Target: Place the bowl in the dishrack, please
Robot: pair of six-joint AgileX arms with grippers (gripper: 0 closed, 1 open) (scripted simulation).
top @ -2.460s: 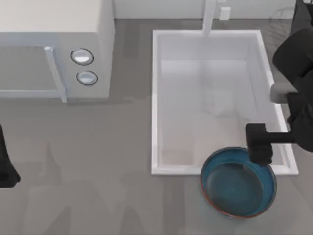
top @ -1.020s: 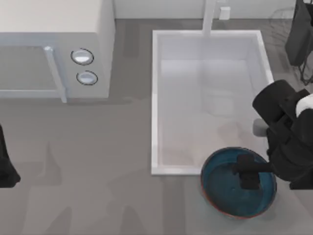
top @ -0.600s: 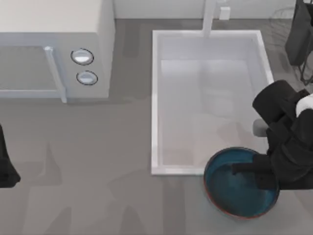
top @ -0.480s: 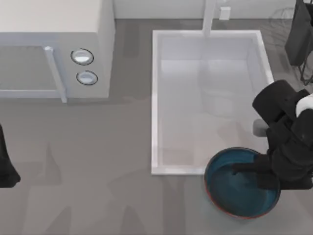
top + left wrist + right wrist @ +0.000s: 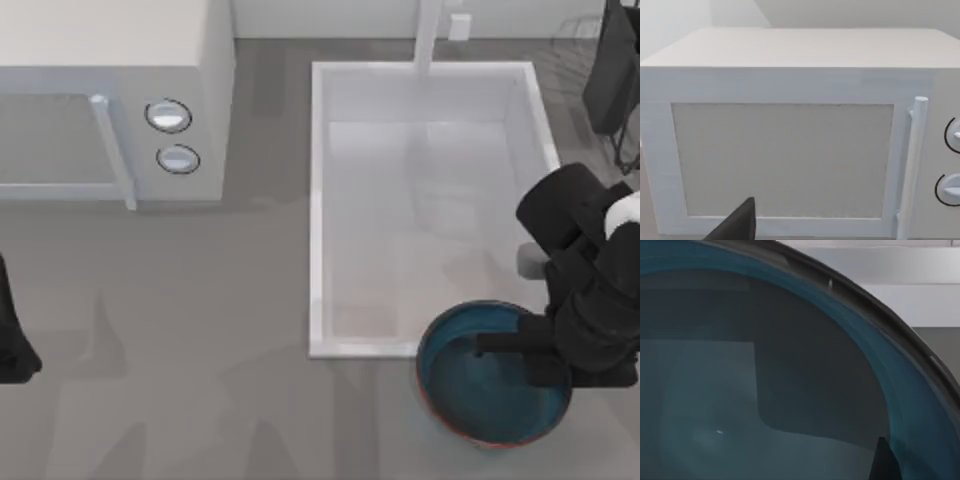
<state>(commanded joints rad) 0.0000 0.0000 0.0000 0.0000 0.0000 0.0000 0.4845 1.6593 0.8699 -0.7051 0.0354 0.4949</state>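
A: What has changed since two and a half seconds back?

B: The right gripper (image 5: pixel 535 355) was then at the far rim of the bowl (image 5: pixel 480 385), over the basin's near right corner. Now it has come down over the bowl's right half, a dark finger (image 5: pixel 505 345) reaching across the inside. The bowl itself has slid a touch toward the right.

A: How does the bowl look?

B: Round, shallow, glossy teal-blue with a thin reddish-brown rim. The right wrist view looks down into its shiny inside (image 5: pixel 765 390).

A: Is the gripper holding it?

B: I cannot tell; the arm's bulk covers the fingers from above.

A: Where does it sit, and how much room is there?

B: On the grey table (image 5: pixel 200 350), at the near right, its far edge touching or overlapping the white basin (image 5: pixel 316 200) at the near rim. Bare tabletop lies to its left. A wire rack (image 5: pixel 580 40) stands at the far right corner, partly behind the arm.

A: Anything else?

B: A white microwave (image 5: pixel 110 100) at the far left; the left gripper (image 5: pixel 12 340) is parked at the left edge, facing its door (image 5: pixel 785 160).
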